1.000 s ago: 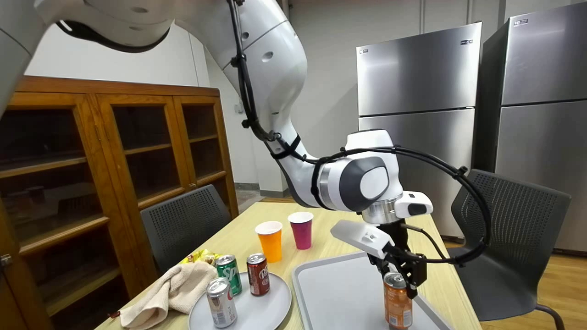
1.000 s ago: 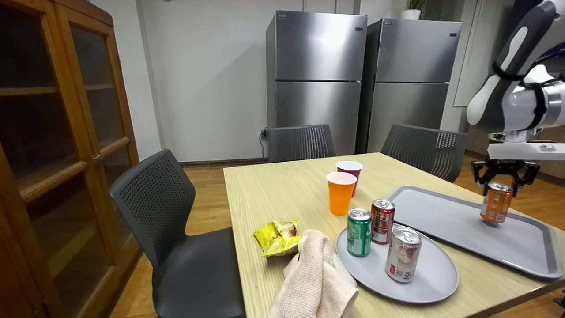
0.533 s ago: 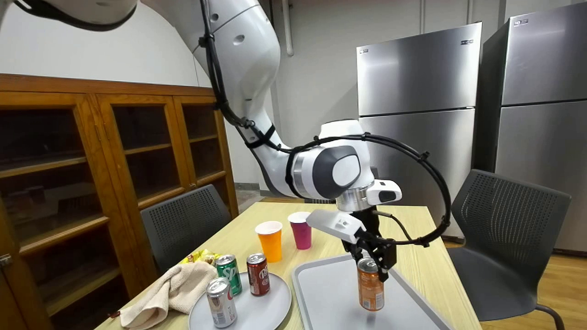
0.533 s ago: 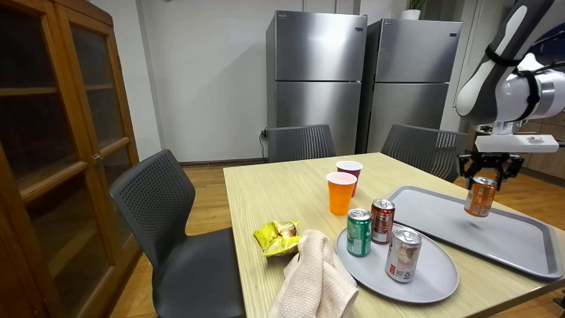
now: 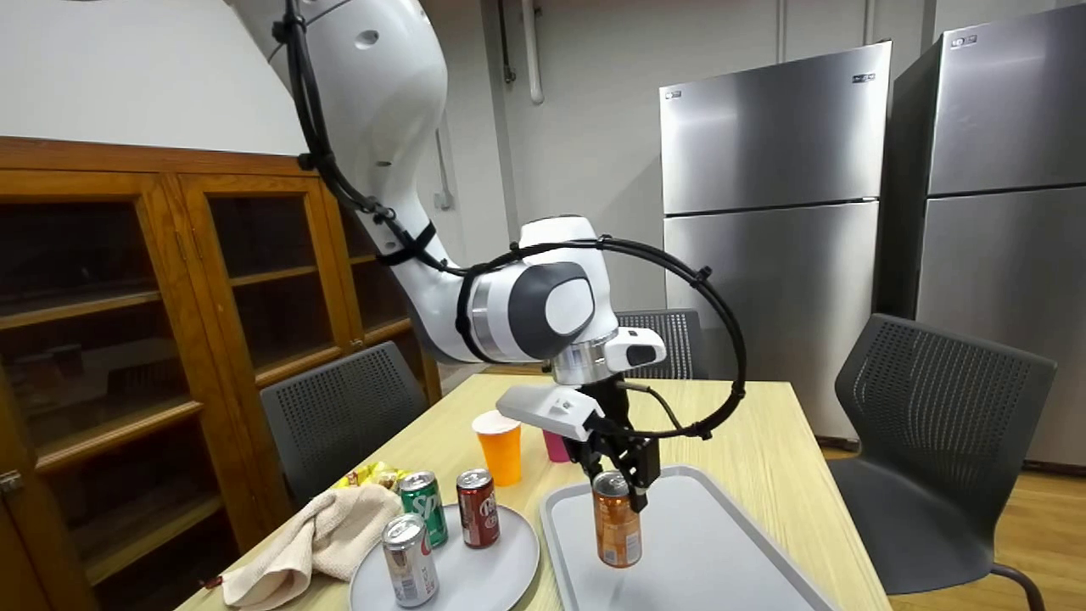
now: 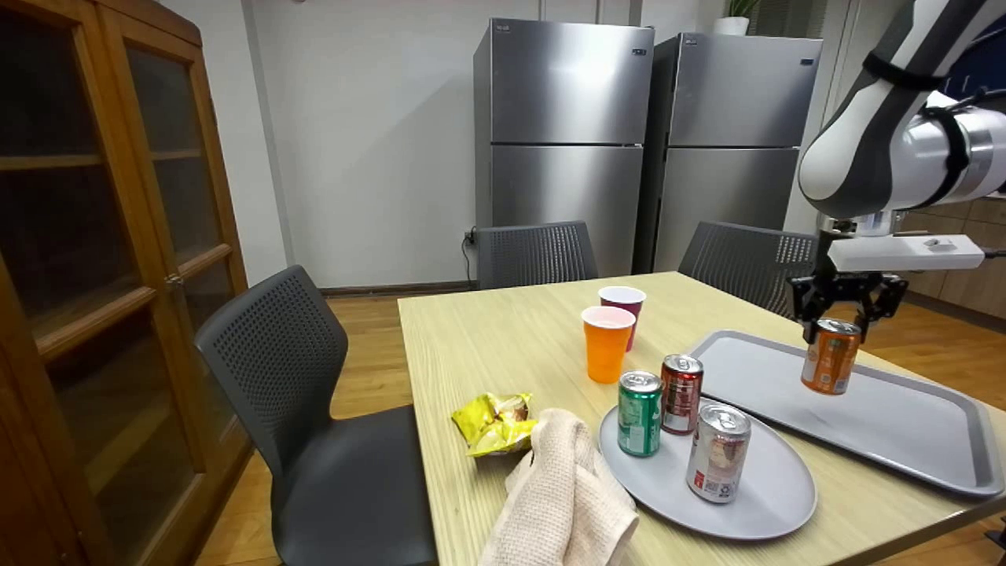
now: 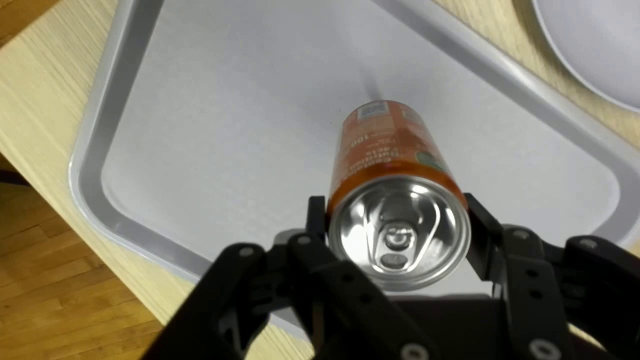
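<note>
Holding an orange can [image 6: 831, 358] above a gray tray [image 6: 888, 424]

A wooden cabinet [image 5: 193, 293] stands beyond one edge of the tabletop [image 6: 503, 338]; nearer the opposite edge lies the tray, beside a round plate [image 6: 774, 483]. The gripper [image 7: 397, 217], closed to the can's width, holds it aloft. Toward the cabinet-side edge lie a towel [image 6: 562, 503] and yellow snack bag [image 6: 495, 424]; farther in stand an orange cup [image 6: 607, 346] and magenta cup [image 5: 556, 447]. The plate bears a silver can [image 6: 719, 452], green can [image 6: 640, 413] and dark red can [image 6: 681, 397].

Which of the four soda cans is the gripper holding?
The orange can, clamped in the gripper above the gray tray; the green can, dark red can and silver can stand together on the round plate.
</note>
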`<control>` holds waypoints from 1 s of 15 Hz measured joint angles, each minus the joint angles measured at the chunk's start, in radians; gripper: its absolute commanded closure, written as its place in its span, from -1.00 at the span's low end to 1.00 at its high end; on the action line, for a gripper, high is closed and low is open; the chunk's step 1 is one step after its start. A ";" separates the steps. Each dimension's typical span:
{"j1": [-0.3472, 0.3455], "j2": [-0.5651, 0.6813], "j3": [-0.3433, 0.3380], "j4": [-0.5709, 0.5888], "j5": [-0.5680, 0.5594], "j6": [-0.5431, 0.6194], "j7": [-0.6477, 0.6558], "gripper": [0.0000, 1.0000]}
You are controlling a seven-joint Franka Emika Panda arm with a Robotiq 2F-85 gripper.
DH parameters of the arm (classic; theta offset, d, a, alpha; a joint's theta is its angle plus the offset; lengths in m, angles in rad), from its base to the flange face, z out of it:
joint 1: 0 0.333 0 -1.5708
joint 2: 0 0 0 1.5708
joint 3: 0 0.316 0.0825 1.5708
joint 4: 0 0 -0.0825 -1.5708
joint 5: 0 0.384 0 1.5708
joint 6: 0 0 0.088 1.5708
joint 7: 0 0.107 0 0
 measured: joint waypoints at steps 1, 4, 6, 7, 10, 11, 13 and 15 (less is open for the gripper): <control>0.013 -0.016 0.000 -0.020 -0.015 0.002 0.012 0.20; 0.055 -0.060 0.000 -0.074 -0.060 0.012 0.057 0.20; 0.086 -0.085 0.002 -0.106 -0.087 0.018 0.094 0.20; 0.100 -0.097 0.005 -0.121 -0.098 0.021 0.113 0.20; 0.136 -0.120 0.020 -0.156 -0.129 0.029 0.168 0.20; 0.146 -0.124 0.028 -0.165 -0.138 0.030 0.187 0.20; 0.165 -0.128 0.044 -0.177 -0.151 0.032 0.216 0.20; 0.181 -0.128 0.061 -0.185 -0.158 0.032 0.236 0.20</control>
